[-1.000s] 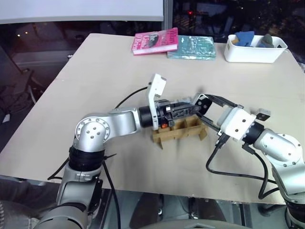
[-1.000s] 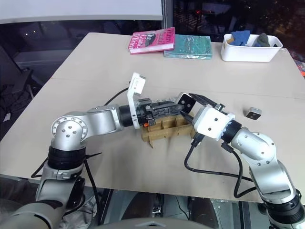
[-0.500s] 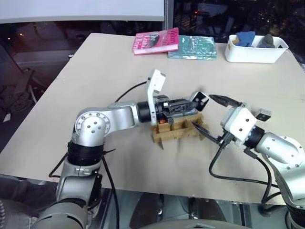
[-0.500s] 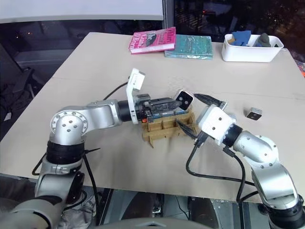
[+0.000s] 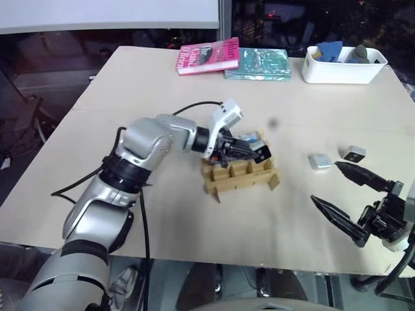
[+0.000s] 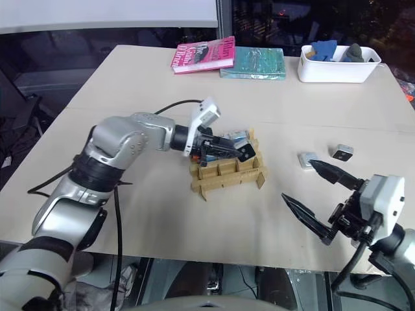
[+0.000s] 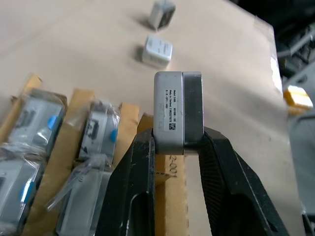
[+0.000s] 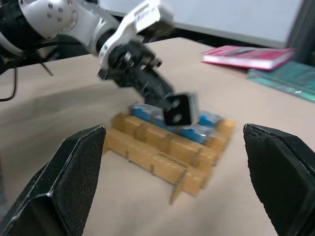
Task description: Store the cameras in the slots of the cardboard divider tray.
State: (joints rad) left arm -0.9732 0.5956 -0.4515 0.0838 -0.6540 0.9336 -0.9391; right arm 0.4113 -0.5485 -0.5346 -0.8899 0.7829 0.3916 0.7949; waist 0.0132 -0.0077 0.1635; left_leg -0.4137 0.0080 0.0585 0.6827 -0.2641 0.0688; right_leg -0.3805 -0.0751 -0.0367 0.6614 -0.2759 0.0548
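My left gripper [image 5: 251,151] is shut on a small silver-grey camera [image 7: 177,113] with a dark lens face, holding it just over the far right part of the cardboard divider tray [image 5: 241,176]. Several bagged cameras [image 7: 37,118] with bluish faces sit in the tray's far slots. Two loose cameras [image 5: 319,161] [image 5: 353,154] lie on the table to the tray's right. Near the table's front right edge my right gripper [image 5: 325,182] stands wide open with nothing between its fingers [image 8: 74,172], well apart from the tray.
A white plastic bin [image 5: 343,71] with blue and grey cloth lumps stands at the far right corner. A pink book [image 5: 209,56] and a teal book [image 5: 258,63] lie at the far edge. Bare tabletop surrounds the tray.
My right gripper let go of the camera, opened wide and drew back to the near right. My left gripper kept the camera, rolled and sank toward the tray. The view has shifted slightly.
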